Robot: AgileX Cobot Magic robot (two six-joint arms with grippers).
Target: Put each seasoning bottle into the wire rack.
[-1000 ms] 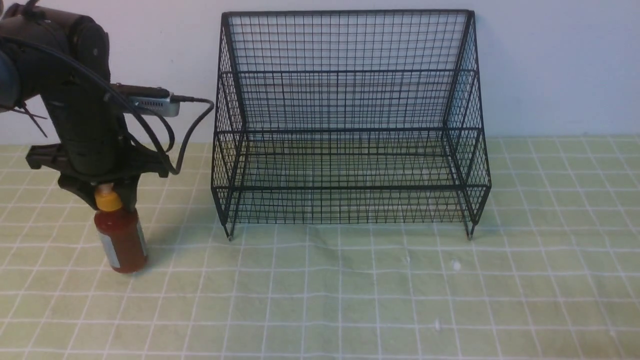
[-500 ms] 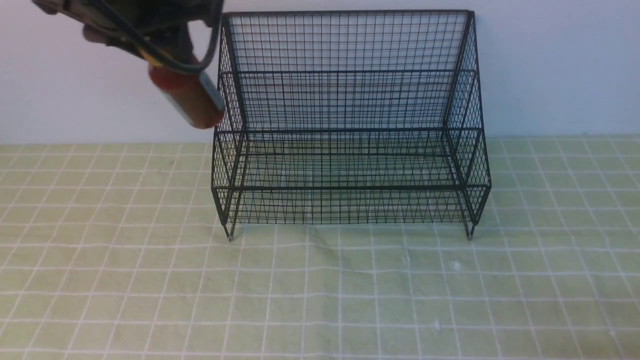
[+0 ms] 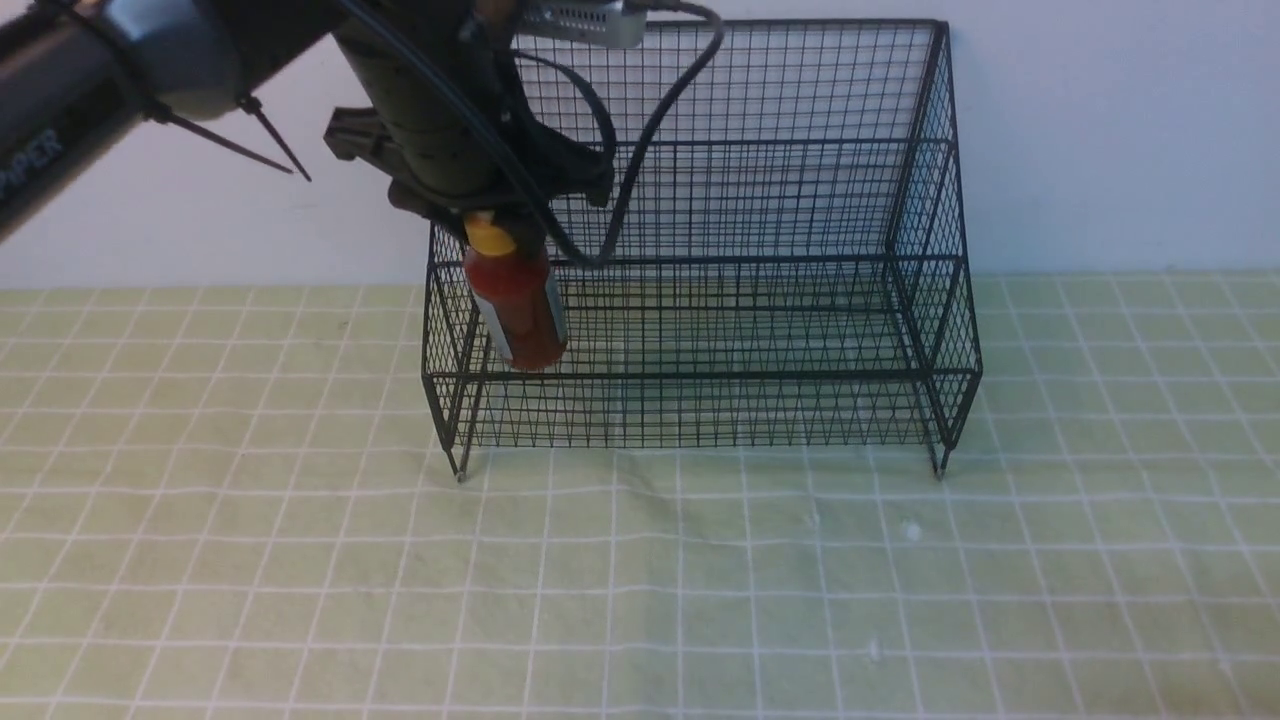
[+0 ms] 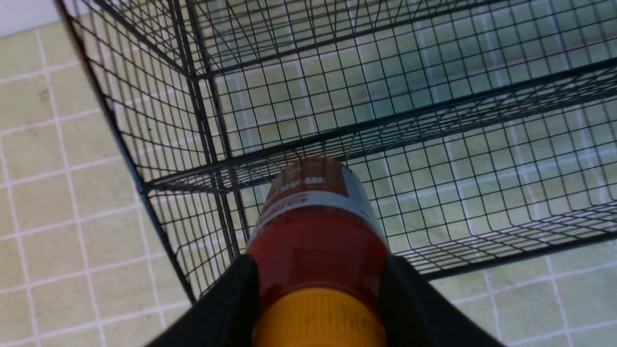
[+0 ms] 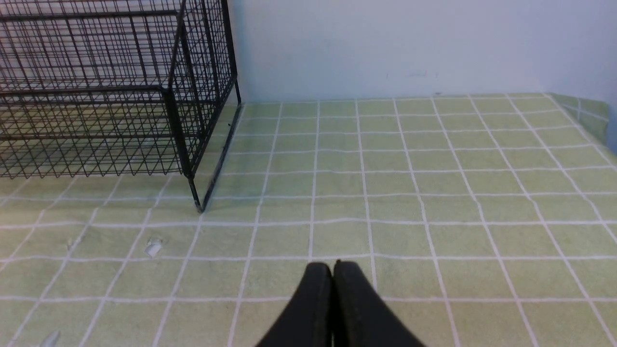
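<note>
Left gripper (image 3: 497, 222) clamps seasoning bottle (image 3: 515, 310) at cap/shoulder, upper left of frame, over wire rack (image 3: 760, 375) left end. Likely light, rigid, slick; shoulder hold suits. Right gripper (image 5: 332, 277) closed, empty.

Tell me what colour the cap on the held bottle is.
Yellow-orange. The cap of the seasoning bottle shows best in the left wrist view.
</note>
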